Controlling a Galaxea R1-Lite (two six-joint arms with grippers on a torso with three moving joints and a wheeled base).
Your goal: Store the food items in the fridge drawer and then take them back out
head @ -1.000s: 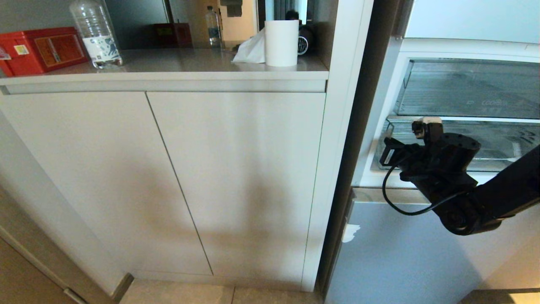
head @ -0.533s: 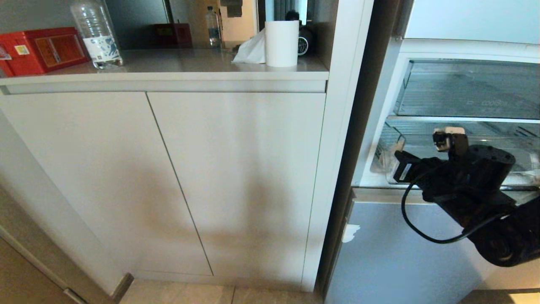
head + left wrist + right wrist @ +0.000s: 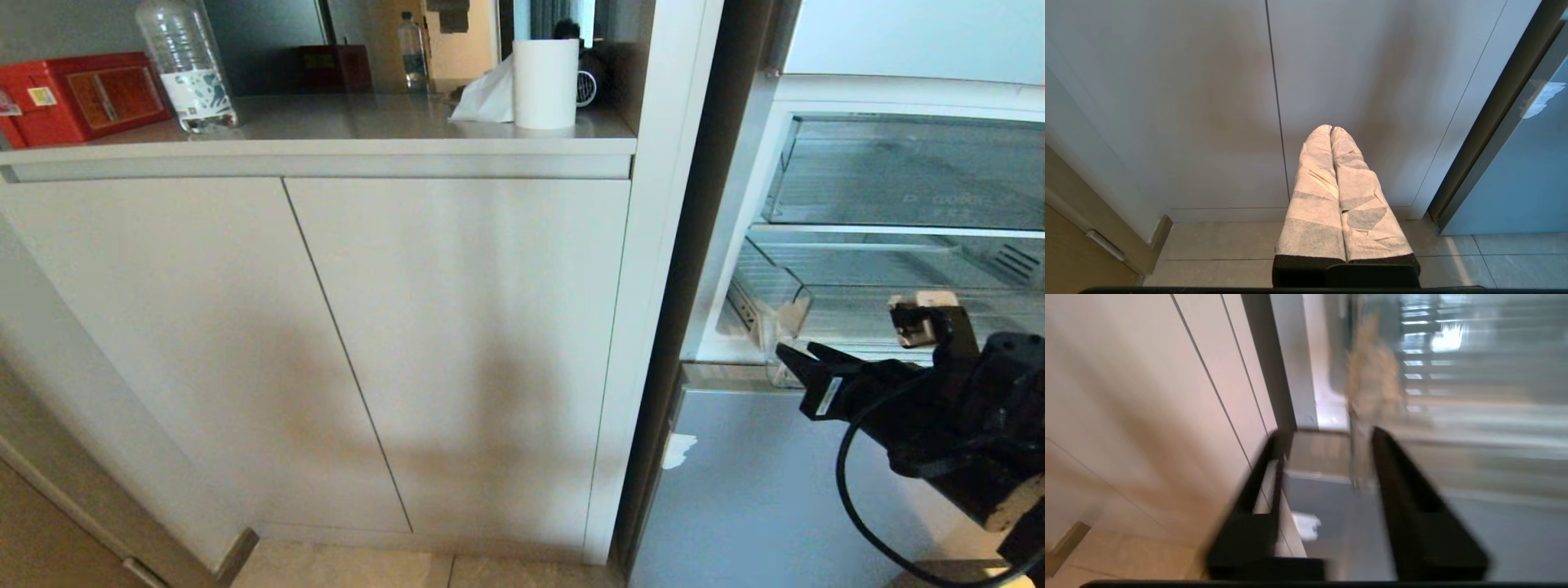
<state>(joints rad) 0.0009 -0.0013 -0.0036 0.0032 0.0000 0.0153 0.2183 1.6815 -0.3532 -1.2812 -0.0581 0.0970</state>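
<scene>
Drawer (image 3: 849, 314) sits pulled out of the fridge, with no food visible in it. Right gripper (image 3: 804, 359) hangs at its front corner, jaws apart and empty. Left gripper (image 3: 1331, 134) is parked, jaws together. I'd back off clear before fetching the fruit.

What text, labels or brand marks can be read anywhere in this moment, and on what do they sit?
None can be read for certain.
Deeper clear bin in the fridge: faint lettering low on its front, too faint to read.
Large water bottle on the counter: blue and white label, print too small.
Red box: yellow and orange stickers, illegible.
Right gripper: small white sticker on one finger, illegible.
</scene>
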